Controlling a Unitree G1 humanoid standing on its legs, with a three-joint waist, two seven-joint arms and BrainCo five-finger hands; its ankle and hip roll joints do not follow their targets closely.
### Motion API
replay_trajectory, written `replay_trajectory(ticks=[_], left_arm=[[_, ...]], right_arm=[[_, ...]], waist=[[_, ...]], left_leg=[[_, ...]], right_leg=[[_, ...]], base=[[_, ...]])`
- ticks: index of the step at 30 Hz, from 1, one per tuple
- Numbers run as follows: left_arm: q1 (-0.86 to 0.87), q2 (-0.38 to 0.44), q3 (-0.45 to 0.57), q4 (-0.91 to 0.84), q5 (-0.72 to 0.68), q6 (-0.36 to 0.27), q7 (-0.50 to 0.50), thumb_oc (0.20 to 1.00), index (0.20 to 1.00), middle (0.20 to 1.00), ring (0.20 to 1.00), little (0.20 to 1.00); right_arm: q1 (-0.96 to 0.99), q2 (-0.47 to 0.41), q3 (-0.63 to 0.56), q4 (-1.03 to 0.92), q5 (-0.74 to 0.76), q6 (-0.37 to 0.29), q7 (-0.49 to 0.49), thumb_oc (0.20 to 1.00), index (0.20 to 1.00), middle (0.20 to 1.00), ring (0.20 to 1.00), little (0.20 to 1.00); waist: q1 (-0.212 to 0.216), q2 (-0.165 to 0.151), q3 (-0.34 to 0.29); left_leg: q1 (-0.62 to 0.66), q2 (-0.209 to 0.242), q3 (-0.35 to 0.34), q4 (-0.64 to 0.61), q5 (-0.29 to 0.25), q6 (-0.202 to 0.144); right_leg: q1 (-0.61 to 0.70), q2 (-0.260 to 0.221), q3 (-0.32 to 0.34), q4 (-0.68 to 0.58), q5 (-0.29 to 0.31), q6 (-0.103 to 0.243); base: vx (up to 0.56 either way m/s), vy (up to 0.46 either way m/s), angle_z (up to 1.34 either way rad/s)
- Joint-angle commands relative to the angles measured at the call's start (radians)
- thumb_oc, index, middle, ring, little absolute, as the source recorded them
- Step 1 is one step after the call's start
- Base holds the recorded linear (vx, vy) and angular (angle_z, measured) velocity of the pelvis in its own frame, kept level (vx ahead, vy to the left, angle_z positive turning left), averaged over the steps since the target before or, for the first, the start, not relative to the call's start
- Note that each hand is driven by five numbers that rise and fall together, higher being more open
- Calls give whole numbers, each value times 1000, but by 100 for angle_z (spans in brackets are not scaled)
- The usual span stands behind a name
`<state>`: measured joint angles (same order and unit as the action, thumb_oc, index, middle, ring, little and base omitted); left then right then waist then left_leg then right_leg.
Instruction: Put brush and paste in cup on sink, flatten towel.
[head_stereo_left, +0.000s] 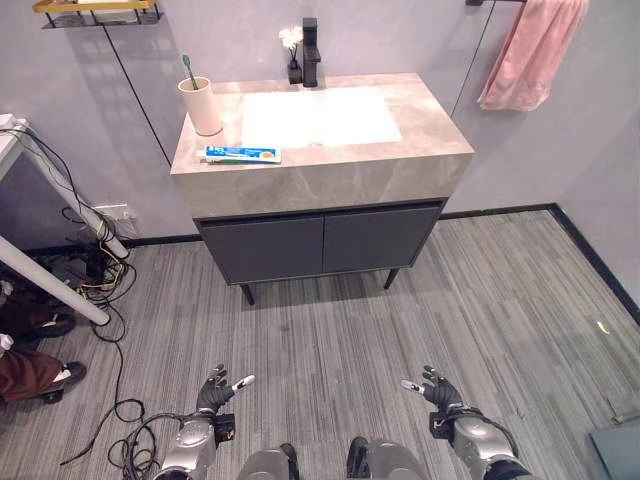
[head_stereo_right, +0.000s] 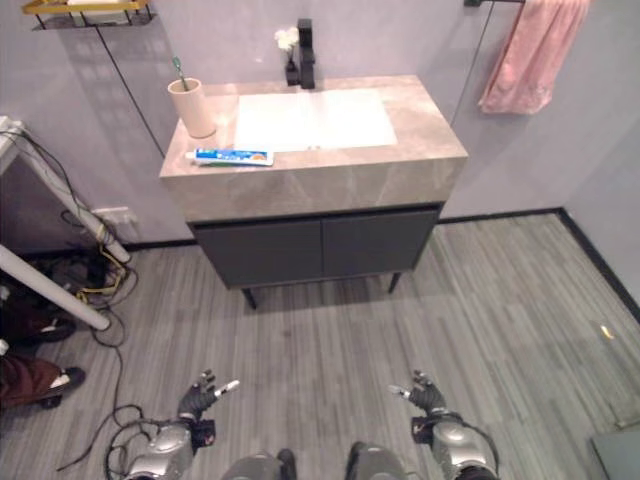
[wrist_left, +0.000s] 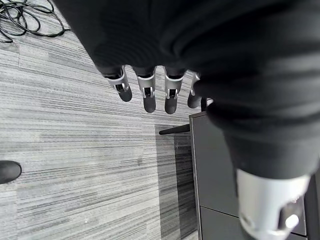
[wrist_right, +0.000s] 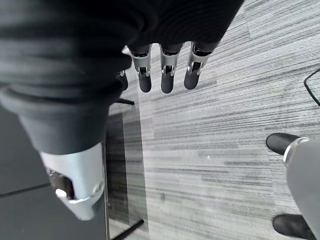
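Both arms hang low over the striped floor (head_stereo_left: 330, 330), well short of the vanity; its stone desk (head_stereo_left: 330, 170) carries the sink (head_stereo_left: 318, 116), the beige cup (head_stereo_left: 201, 105) with the brush (head_stereo_left: 187, 68) standing inside, and the paste (head_stereo_left: 242, 154) lying flat just beside the cup; the pink towel (head_stereo_left: 532, 50) hangs bunched on the wall; the left hand (head_stereo_left: 215, 390) and right hand (head_stereo_left: 435, 388) are empty, fingers straight.
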<state>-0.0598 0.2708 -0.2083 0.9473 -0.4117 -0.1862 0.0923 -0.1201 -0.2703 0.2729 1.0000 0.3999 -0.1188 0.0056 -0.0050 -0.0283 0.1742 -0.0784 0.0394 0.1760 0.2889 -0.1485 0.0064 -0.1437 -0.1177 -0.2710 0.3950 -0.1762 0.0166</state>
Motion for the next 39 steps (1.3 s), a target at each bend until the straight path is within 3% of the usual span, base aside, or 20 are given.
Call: replay_trajectory(ticks=[1, 10, 20, 23, 27, 29, 30, 31, 33, 34, 36, 37, 39], left_arm=[[5, 29, 5, -43, 18, -35, -9, 1000, 1000, 1000, 1000, 1000], [25, 18, -10, -39, 36, -35, -16, 1000, 1000, 1000, 1000, 1000], [38, 57, -9, -83, 93, -37, -20, 1000, 1000, 1000, 1000, 1000], [28, 66, -9, -68, 107, -38, -13, 1000, 1000, 1000, 1000, 1000], [21, 73, -3, -68, 120, -34, 1, 1000, 1000, 1000, 1000, 1000], [16, 83, -6, -84, 134, -29, 5, 1000, 1000, 1000, 1000, 1000], [12, 83, -13, -79, 143, -28, 4, 1000, 1000, 1000, 1000, 1000], [12, 84, -13, -79, 143, -28, 4, 1000, 1000, 1000, 1000, 1000], [8, 83, -12, -71, 149, -29, 6, 1000, 1000, 1000, 1000, 1000], [-3, 78, -15, -42, 147, -30, 2, 1000, 1000, 1000, 1000, 1000], [-10, 76, -16, -32, 144, -30, 3, 1000, 1000, 1000, 1000, 1000], [-20, 71, -21, -24, 147, -33, 9, 1000, 1000, 1000, 1000, 1000], [-28, 68, -16, -11, 149, -32, 15, 1000, 1000, 1000, 1000, 1000]], right_arm=[[-15, 3, 24, 15, 20, -17, 6, 1000, 1000, 1000, 1000, 1000], [-5, 9, 17, 46, 18, -13, 8, 1000, 1000, 1000, 1000, 1000], [-8, 2, 6, 64, 6, -2, 16, 1000, 1000, 1000, 1000, 1000], [-19, 7, 6, 82, -5, 2, 11, 1000, 1000, 1000, 1000, 1000], [-15, 11, 5, 61, 1, 4, 6, 1000, 1000, 1000, 1000, 1000], [-11, 7, 8, 21, 6, 1, 0, 1000, 1000, 1000, 1000, 1000], [-9, 4, 10, 18, 10, 0, 2, 1000, 1000, 1000, 1000, 1000], [-9, 4, 10, 18, 10, 0, 2, 1000, 1000, 1000, 1000, 1000], [-9, 2, 8, 12, 17, -1, 1, 1000, 1000, 1000, 1000, 1000], [-17, -1, 4, 25, 19, -3, -6, 1000, 1000, 1000, 1000, 1000], [-19, -2, 4, 26, 20, -3, -7, 1000, 1000, 1000, 1000, 1000], [-23, -2, 4, 28, 23, -3, -10, 1000, 1000, 1000, 1000, 1000], [-29, 0, 7, 21, 11, 0, -16, 1000, 1000, 1000, 1000, 1000]], waist=[[18, -14, -25], [30, -16, -58], [43, -15, -78], [46, -16, -77], [37, -12, -66], [26, 0, -50], [14, 0, -46], [13, 0, -48], [5, 1, -47], [-3, -6, -48], [-9, -8, -43], [-25, -14, -35], [-29, -16, -29]], left_leg=[[22, 0, -16, 9, 2, -34], [61, -25, -15, -71, 31, -23], [95, -85, -13, -157, 52, 5], [107, -94, -12, -181, 54, 18], [127, -107, -22, -192, 59, 38], [144, -106, -25, -197, 52, 51], [153, -112, -37, -198, 52, 51], [150, -111, -37, -199, 54, 51], [165, -117, -39, -209, 51, 50], [177, -119, -40, -223, 38, 41], [185, -121, -46, -223, 29, 36], [205, -127, -57, -222, 15, 27], [233, -122, -56, -230, 6, 16]], right_leg=[[76, -50, 14, -115, 137, 112], [136, -48, 28, -232, 184, 121], [147, -93, 56, -268, 275, 156], [122, -111, 60, -230, 310, 165], [62, -128, 89, -89, 383, 169], [15, -114, 73, 2, 363, 160], [-2, -76, 99, 2, 339, 153], [-4, -75, 99, 0, 341, 152], [-33, -60, 89, -51, 314, 145], [-65, -92, 64, -189, 337, 153], [-67, -90, 73, -235, 359, 162], [-89, -87, 107, -327, 403, 179], [-118, -103, 81, -375, 448, 199]], base=[[40, 23, -3], [51, 64, 0], [37, 138, 2], [19, 143, 0], [11, 127, -9], [78, 170, -7], [93, 96, -8], [131, 43, 0], [159, -1, 15], [190, -73, 18], [206, -63, 16], [261, -56, 12], [319, -76, 21]])
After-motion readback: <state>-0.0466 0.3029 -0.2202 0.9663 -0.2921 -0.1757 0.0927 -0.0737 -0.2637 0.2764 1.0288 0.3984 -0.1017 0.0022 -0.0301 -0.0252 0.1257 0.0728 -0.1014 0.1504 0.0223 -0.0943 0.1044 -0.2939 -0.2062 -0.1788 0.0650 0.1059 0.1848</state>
